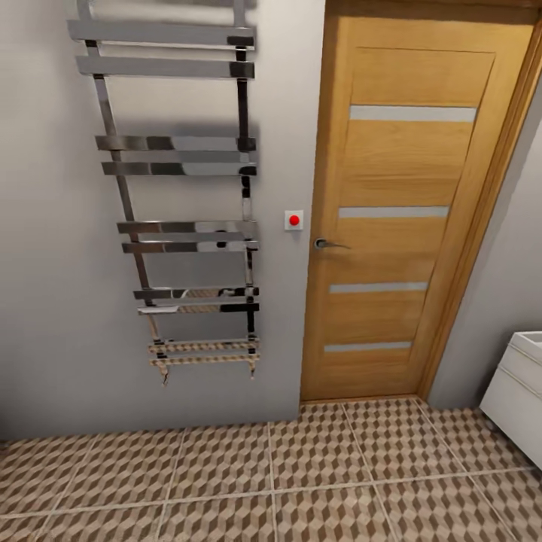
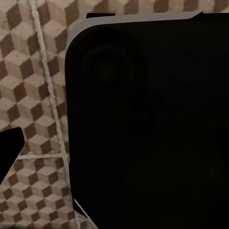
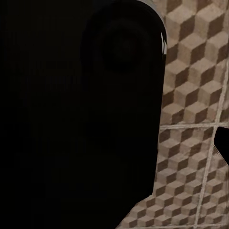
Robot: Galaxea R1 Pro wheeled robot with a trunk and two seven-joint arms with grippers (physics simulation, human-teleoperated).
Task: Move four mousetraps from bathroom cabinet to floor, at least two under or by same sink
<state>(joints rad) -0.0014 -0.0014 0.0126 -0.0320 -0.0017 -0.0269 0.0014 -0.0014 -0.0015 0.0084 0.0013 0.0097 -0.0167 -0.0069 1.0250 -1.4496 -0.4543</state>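
The cube-patterned brown and cream tiled bathroom floor (image 1: 316, 482) meets a grey wall carrying a chrome ladder towel rail (image 1: 177, 196), beside a closed oak door (image 1: 399, 218). Dark housings block both wrist views, so either end effector's opening cannot be told.

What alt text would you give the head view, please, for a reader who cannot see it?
A closed wooden door with a lever handle stands in a grey wall, with a chrome towel rail mounted to its left. Cube-patterned bathroom floor tiles run below, and a white vanity corner shows at right.
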